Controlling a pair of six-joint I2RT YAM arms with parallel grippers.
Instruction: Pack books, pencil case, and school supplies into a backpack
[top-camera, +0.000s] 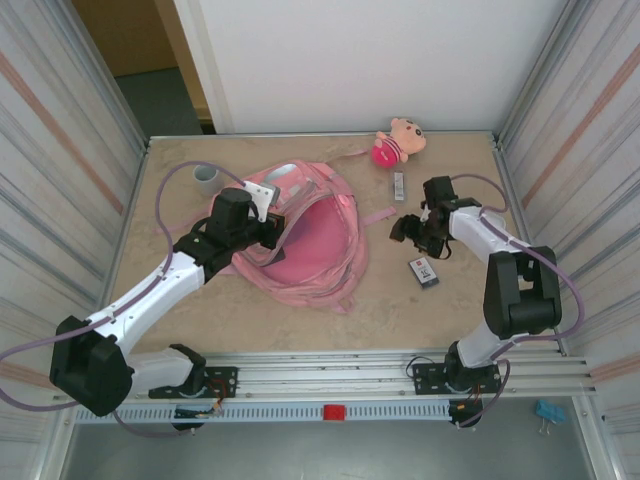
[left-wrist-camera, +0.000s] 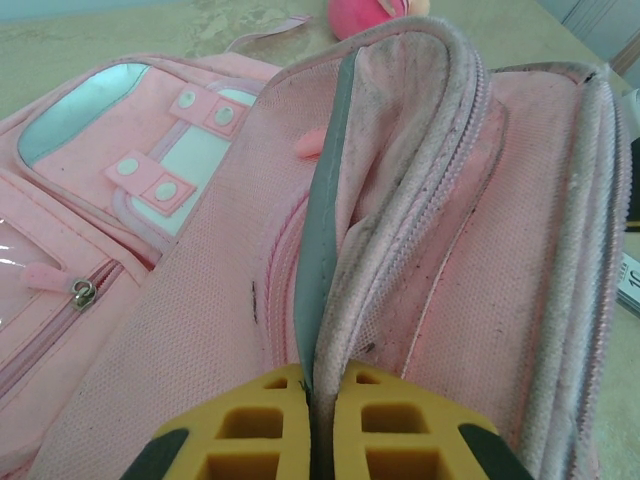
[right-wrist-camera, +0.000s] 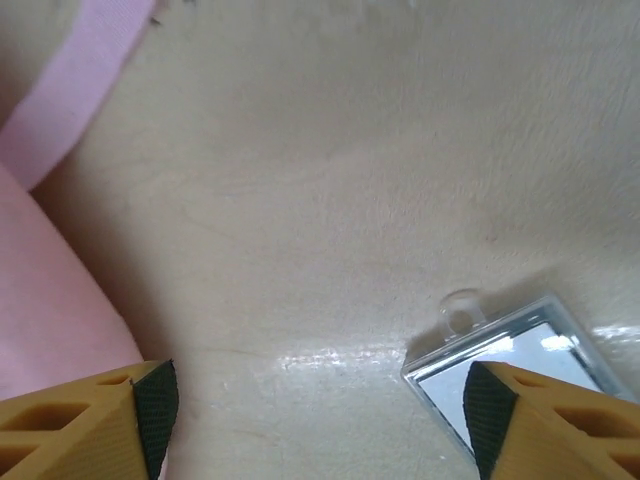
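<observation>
While the left gripper (top-camera: 272, 232) is pinched tight on the fabric lip of the backpack (top-camera: 340, 270), propping its mouth open, the right gripper (top-camera: 408, 229) hangs low over the table (top-camera: 250, 320) just right of the bag. Its jaws are spread wide with nothing between them.

The bag lies in the middle of the table with its opening gaping to the right. From the left wrist you can see the piped zip edge (left-wrist-camera: 400, 200) folded and caught between the yellow fingers (left-wrist-camera: 270, 420).

The black piece (top-camera: 424, 271), in a clear case, lies on the table just near of the right claw. From that wrist it sits right by one finger, though I can't tell if they touch. The grey stick (top-camera: 399, 186) lies farther back, close to the plush doll (top-camera: 398, 142).

The bag looks soft and floppy, and I'd expect the lip to sag if let go, so the stiffened zip edge is the sensible place to hold. The cased piece seems light, rigid and slick. Lying flat, it probably needs the fingers right down on the table and a pinch across its narrow sides, or it may skate away.
</observation>
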